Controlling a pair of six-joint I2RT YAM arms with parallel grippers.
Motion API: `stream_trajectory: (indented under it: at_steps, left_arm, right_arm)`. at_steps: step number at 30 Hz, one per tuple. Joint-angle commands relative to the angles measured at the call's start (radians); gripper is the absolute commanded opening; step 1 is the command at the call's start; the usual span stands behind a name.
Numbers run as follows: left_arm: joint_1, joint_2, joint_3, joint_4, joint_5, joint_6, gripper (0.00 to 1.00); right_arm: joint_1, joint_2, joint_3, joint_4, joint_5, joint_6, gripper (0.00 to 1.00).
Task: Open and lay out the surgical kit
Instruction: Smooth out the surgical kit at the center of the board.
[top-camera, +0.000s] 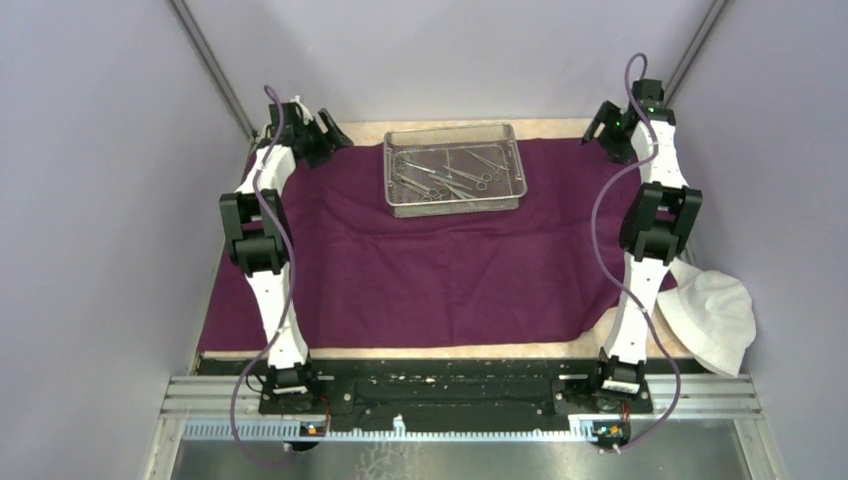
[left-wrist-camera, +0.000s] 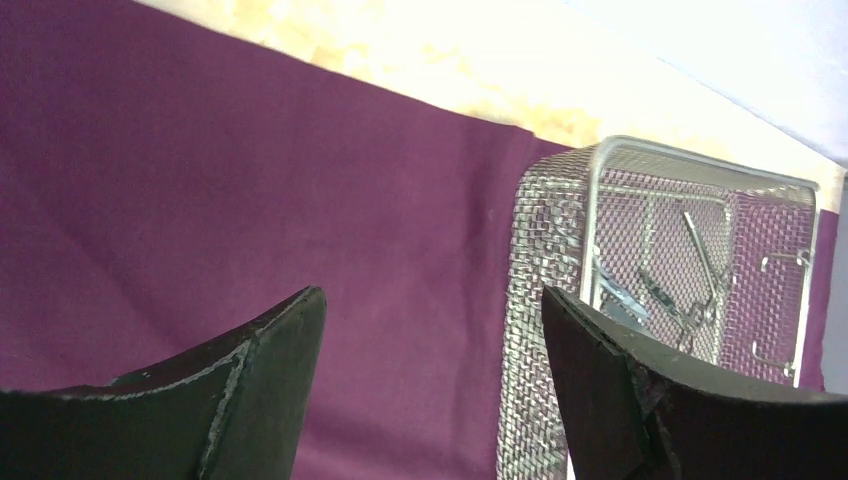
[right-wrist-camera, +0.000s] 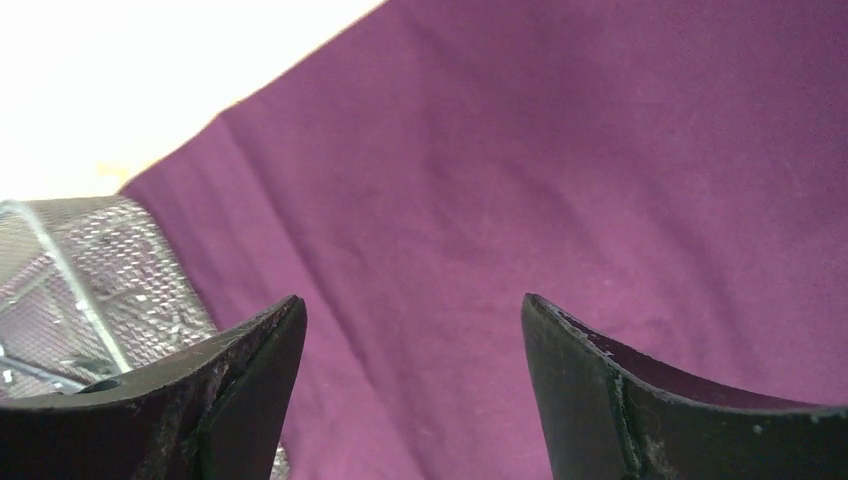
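The dark purple cloth wrap (top-camera: 440, 270) lies spread flat over the table. On its far middle stands the silver wire-mesh tray (top-camera: 454, 205) with several steel instruments (top-camera: 445, 175) inside. My left gripper (top-camera: 330, 135) hovers over the cloth's far left corner, open and empty; in its wrist view the gripper (left-wrist-camera: 433, 300) shows bare cloth (left-wrist-camera: 250, 190) between the fingers and the tray (left-wrist-camera: 530, 300) to the right. My right gripper (top-camera: 600, 128) is over the far right corner, open and empty; its wrist view shows the gripper (right-wrist-camera: 413, 300) above cloth (right-wrist-camera: 560, 160), the tray (right-wrist-camera: 140, 290) at left.
A crumpled white cloth (top-camera: 712, 315) lies off the table's right near corner, beside the right arm's base. Grey walls close in on both sides and the back. A bare tan strip of table (top-camera: 440, 350) runs along the cloth's near edge.
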Motion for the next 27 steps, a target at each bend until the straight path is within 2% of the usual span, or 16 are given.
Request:
stream_trajectory:
  at_steps: [1, 5, 19, 27]
  left_arm:
    - [0.012, 0.058, 0.023, 0.078, 0.004, -0.051, 0.86]
    - [0.032, 0.107, 0.024, 0.077, 0.027, -0.103, 0.85]
    - [0.07, 0.201, -0.025, 0.159, 0.001, -0.191, 0.84]
    - [0.111, 0.314, 0.072, 0.176, 0.046, -0.22, 0.85]
  right_arm:
    - [-0.064, 0.024, 0.038, -0.04, 0.024, -0.037, 0.79]
    - [-0.099, 0.042, 0.015, 0.005, -0.073, -0.05, 0.79]
    - [-0.1, 0.157, -0.004, 0.115, -0.024, -0.024, 0.75]
    - [-0.103, 0.224, 0.002, 0.137, 0.008, 0.018, 0.75]
